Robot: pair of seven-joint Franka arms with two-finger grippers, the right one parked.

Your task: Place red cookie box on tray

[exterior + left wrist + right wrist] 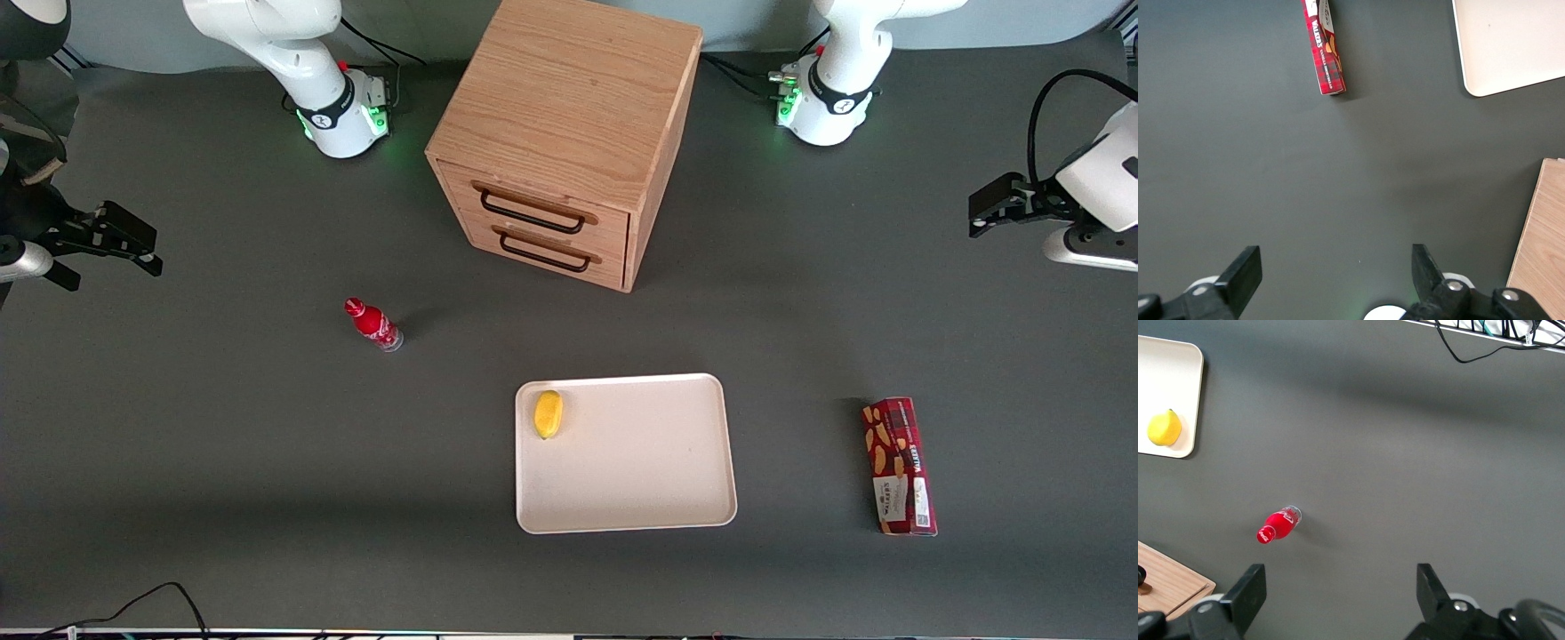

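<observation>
The red cookie box [900, 466] stands on its long narrow side on the grey table toward the working arm's end, a long dark-red tartan carton with cookie pictures and a white label. The wrist camera catches one end of the red cookie box [1324, 50]. The cream tray [676, 480] sits mid-table, beside the box, with a corner of the tray [1511, 47] also in the wrist view. My left gripper [994, 206] hovers high at the table's working-arm edge, farther from the front camera than the box. The gripper [1335, 270] is open with only bare table between its fingers.
A yellow lemon [548, 414] lies in a tray corner. A wooden two-drawer cabinet [569, 133] stands farther back from the tray, its edge [1541, 247] near my gripper. A small red bottle [373, 324] stands upright toward the parked arm's end.
</observation>
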